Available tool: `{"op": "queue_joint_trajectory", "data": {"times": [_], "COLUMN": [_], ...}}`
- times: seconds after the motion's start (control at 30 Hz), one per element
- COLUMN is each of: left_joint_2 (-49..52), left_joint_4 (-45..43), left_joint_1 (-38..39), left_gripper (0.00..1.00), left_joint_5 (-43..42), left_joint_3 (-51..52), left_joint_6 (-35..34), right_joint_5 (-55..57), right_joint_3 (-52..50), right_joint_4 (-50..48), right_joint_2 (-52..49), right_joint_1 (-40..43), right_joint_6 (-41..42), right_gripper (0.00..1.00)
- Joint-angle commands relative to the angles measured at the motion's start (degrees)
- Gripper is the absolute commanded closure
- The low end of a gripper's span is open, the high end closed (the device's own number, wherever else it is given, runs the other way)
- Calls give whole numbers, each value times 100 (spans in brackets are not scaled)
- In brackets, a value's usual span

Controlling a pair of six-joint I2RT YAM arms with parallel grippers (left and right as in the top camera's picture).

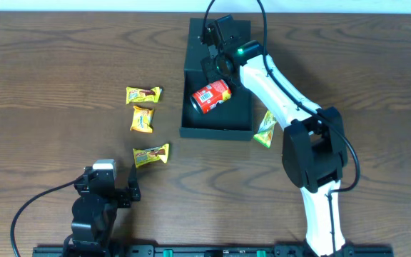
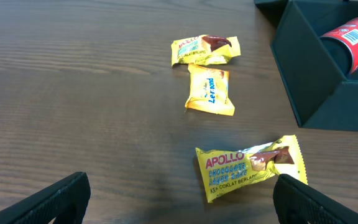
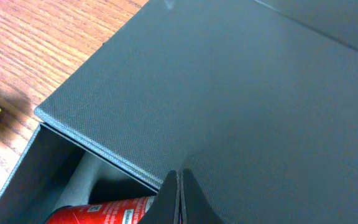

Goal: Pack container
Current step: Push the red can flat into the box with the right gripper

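The dark teal container [image 1: 216, 133] stands at the back middle of the table, its hinged lid [image 1: 235, 30] folded open behind the box. A red can [image 1: 211, 96] lies on its side inside. My right gripper [image 1: 216, 64] is over the box, shut with nothing held. In the right wrist view its tips [image 3: 179, 186] rest against the lid [image 3: 229, 81], with the can [image 3: 104, 213] below. My left gripper [image 2: 182, 202] is open low over the table, empty. A yellow Apollo packet [image 2: 250, 167] lies just ahead of its right finger [image 2: 309, 199].
Two more yellow packets [image 1: 143, 94] [image 1: 142, 118] lie left of the container, above the near Apollo packet [image 1: 151, 154]. A green-yellow packet [image 1: 265, 130] lies by the box's front right corner, beside the right arm [image 1: 312, 143]. Bare wood surrounds them.
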State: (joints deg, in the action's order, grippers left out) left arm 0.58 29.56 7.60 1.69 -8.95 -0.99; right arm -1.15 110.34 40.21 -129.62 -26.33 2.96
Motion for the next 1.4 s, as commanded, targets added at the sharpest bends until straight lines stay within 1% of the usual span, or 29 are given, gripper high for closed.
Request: {"op": "queue_joint_trajectory", "data": {"times": [0.0, 0.3, 0.47, 0.63, 0.8, 0.97, 1.1, 1.37], "left_joint_2": [-37, -37, -37, -37, -37, -37, -37, -37], "left_joint_4": [0, 0, 0, 0, 0, 0, 0, 0], "left_joint_1": [-9, -9, -9, -9, -9, -9, -9, -9], "left_gripper": [5, 5, 5, 5, 5, 5, 5, 5], "left_joint_5": [17, 17, 17, 17, 17, 17, 17, 17], "left_joint_3": [85, 85, 85, 85, 85, 85, 85, 85], "left_joint_6": [103, 103, 103, 103, 103, 103, 103, 103], "right_joint_5": [114, 131, 435, 433, 435, 437, 544, 542], "right_joint_3": [-55, -52, -52, -52, -52, -52, -35, 31], "right_joint_4": [304, 758, 925, 1521, 1902, 2055, 2103, 2507], "right_joint_2": [-273, -238, -240, -238, -238, -238, -214, -186], "right_joint_1": [-2, -118, -229, -304, -350, -354, -334, -321], "right_joint_6": [2, 39, 39, 39, 37, 42, 374, 391], "right_gripper": [98, 98, 99, 99, 99, 99, 99, 99]}}
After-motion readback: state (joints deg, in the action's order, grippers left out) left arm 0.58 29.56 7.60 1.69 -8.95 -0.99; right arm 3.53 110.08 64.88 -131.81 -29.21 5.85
